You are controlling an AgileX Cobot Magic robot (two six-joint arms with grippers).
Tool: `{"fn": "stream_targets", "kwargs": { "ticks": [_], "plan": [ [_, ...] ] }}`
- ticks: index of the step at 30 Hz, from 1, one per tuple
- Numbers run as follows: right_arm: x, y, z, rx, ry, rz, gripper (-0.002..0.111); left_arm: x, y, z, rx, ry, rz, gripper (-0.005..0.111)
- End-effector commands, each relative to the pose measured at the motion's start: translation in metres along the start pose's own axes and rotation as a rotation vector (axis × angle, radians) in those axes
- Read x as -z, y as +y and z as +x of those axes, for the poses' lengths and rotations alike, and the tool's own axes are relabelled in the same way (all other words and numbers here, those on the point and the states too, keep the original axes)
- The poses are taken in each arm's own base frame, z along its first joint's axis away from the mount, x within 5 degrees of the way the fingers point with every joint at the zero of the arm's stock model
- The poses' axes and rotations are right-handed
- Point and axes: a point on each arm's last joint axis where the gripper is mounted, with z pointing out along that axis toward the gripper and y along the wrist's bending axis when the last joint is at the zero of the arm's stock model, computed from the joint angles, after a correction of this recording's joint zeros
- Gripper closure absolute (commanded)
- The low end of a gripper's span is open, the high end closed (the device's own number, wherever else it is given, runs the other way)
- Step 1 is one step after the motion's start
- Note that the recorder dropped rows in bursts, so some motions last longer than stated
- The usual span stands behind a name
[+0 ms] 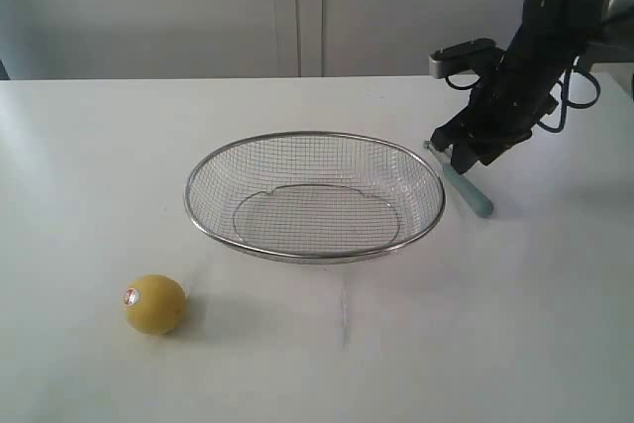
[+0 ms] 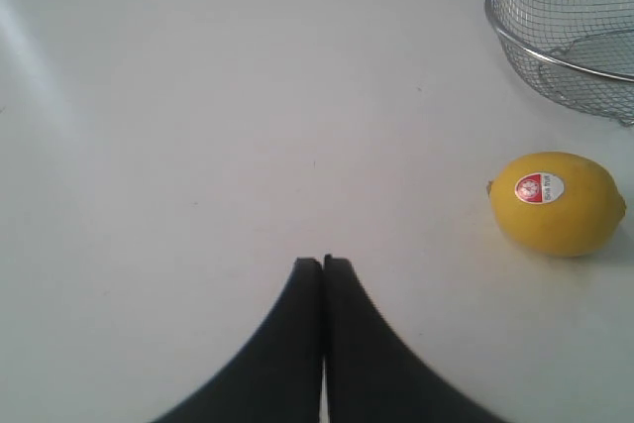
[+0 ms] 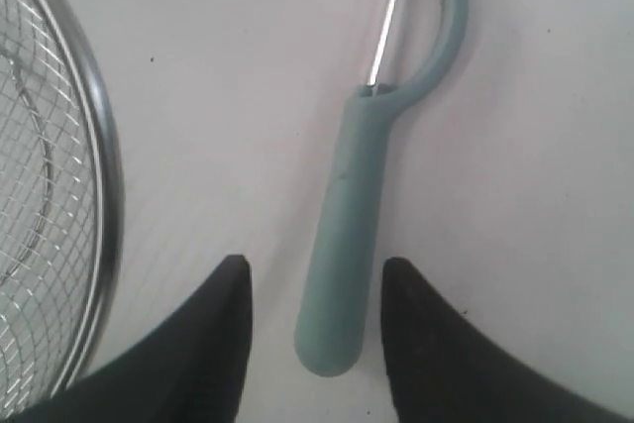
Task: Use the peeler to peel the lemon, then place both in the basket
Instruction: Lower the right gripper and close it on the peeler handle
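Note:
The yellow lemon with its red-and-white sticker lies on the white table, front left of the basket. In the left wrist view the lemon sits off to one side of my left gripper, which is shut on nothing. The peeler lies flat beside the basket's right rim. My right gripper hovers over it, open. In the right wrist view the blue-grey peeler handle end lies between the fingers of the right gripper, gaps on both sides.
The basket's wire rim runs close beside the right gripper's fingers. The basket also shows at a corner of the left wrist view. A pale wall stands behind the table.

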Motion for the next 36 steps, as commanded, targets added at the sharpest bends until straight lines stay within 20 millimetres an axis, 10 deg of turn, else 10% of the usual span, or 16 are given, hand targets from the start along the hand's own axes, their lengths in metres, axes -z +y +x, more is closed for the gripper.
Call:
{"fn": "stream_targets", "kwargs": {
  "ticks": [1,36],
  "plan": [
    [0.002,-0.005,-0.001,-0.038,-0.006,0.055,0.068,0.0,0.0,0.001,0.004,0.002,0.001,0.107],
    [-0.036,-0.007,0.004,-0.062,0.048,0.026,0.065,0.0,0.0,0.001,0.004,0.002,0.001,0.107]
  ]
}}
